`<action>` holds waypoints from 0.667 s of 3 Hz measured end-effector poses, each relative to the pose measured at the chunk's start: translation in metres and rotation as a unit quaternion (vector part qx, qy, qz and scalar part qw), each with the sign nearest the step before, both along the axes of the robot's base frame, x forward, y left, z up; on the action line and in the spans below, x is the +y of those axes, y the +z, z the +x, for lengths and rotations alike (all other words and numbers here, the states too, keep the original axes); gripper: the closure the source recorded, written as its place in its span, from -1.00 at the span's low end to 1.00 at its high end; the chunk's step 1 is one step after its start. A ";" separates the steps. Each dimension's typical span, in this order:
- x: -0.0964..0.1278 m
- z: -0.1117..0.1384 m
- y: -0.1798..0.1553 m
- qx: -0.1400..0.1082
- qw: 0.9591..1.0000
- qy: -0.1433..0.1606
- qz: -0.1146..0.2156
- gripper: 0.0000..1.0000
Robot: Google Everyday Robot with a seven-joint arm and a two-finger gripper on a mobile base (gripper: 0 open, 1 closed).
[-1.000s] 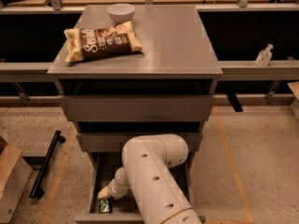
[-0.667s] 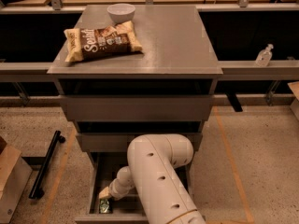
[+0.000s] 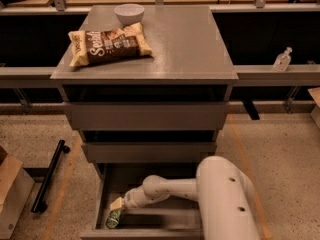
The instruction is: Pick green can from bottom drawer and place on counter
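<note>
The green can is in the front left corner of the open bottom drawer, held in my gripper and lifted off the drawer floor. My gripper is down inside the drawer right at the can's top, at the end of the white forearm that reaches in from the right. The gripper covers the can's upper end. The counter is the grey cabinet top above the drawers.
A brown-and-cream snack bag and a white bowl sit on the counter's left and back. The two upper drawers are slightly open above the bottom one. A black bar and a cardboard box are on the floor at left. A clear bottle stands on the right ledge.
The arm's thick upper part has shifted to the right, so the forearm now stretches leftward across the drawer. The gripper has risen, lifting the can in the front left corner.
</note>
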State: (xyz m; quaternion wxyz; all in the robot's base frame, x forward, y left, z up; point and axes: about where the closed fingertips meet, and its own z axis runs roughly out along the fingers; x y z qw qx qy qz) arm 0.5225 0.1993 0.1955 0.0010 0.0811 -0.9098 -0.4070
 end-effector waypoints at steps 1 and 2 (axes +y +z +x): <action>-0.013 -0.001 0.036 0.012 0.994 -0.015 0.108 1.00; -0.053 0.004 0.078 -0.018 0.981 -0.020 0.191 1.00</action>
